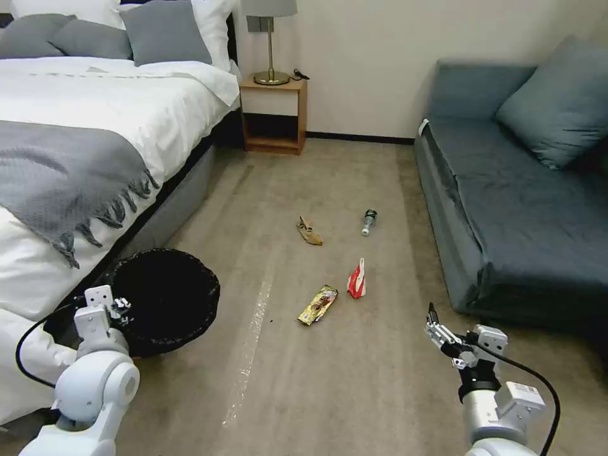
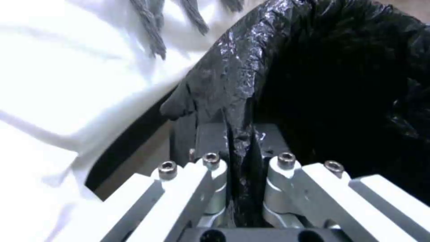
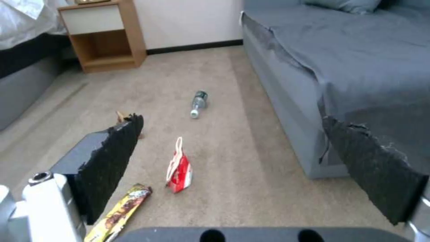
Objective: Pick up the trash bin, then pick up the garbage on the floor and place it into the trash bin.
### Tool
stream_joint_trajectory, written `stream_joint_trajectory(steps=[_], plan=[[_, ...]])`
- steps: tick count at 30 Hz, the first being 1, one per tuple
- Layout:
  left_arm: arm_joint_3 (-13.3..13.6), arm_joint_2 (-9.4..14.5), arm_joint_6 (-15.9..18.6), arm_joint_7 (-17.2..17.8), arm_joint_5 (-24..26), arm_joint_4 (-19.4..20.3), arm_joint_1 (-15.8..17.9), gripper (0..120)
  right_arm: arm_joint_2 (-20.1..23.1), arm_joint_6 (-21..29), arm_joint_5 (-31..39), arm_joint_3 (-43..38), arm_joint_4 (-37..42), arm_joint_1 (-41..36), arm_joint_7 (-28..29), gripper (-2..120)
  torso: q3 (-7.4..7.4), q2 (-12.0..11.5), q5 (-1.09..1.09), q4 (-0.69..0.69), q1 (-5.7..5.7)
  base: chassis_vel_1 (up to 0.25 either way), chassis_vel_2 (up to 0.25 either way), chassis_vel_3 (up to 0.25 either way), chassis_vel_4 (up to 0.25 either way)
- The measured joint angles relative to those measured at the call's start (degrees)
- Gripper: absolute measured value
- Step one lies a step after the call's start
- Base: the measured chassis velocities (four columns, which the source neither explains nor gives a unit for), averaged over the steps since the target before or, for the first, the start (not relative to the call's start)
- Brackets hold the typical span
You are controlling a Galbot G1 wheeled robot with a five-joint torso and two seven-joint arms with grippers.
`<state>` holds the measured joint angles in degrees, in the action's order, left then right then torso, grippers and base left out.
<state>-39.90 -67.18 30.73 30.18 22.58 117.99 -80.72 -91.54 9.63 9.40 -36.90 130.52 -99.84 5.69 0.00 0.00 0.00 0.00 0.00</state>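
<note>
Left tool [image 2: 240, 148] pinches trash bin [image 1: 166, 297] rim beside bed [image 1: 76, 158] on carpet [image 1: 354, 380].

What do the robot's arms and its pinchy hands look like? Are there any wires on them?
Both arms are smooth, rounded and pale grey-white. A thin black cable loops out from each wrist. The left gripper has silver metal links with small round bolts. The right gripper has two flat fingers covered in rough black padding, frayed at the edges. A small white barcode-like sticker sits on the right arm.
</note>
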Motion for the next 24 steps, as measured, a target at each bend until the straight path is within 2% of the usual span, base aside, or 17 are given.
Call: stream_joint_trajectory(steps=[6, 18, 24], plan=[[-0.34, -0.69, -2.20, -1.50, -2.99, -0.02, -1.05, 6, -0.09, -1.07, 0.00, 0.12, -0.18, -0.45, -0.60, 100, 0.00, 0.00, 0.00, 0.00, 0.00, 0.000, 0.000, 0.000, 0.000], [-0.03, -1.03, -4.05, -2.61, -3.79, -0.41, -1.50, 6, -0.52, -1.93, -0.30, -0.11, -0.31, -0.74, -1.17, 100, 0.00, 0.00, 0.00, 0.00, 0.00, 0.000, 0.000, 0.000, 0.000], [0.51, -1.15, -4.94, -2.96, -4.17, -0.86, -1.62, 6, -0.57, -2.18, -0.53, -0.07, -0.59, -0.70, -1.45, 100, 0.01, 0.00, 0.00, 0.00, 0.00, -0.071, 0.080, 0.072, -0.061]])
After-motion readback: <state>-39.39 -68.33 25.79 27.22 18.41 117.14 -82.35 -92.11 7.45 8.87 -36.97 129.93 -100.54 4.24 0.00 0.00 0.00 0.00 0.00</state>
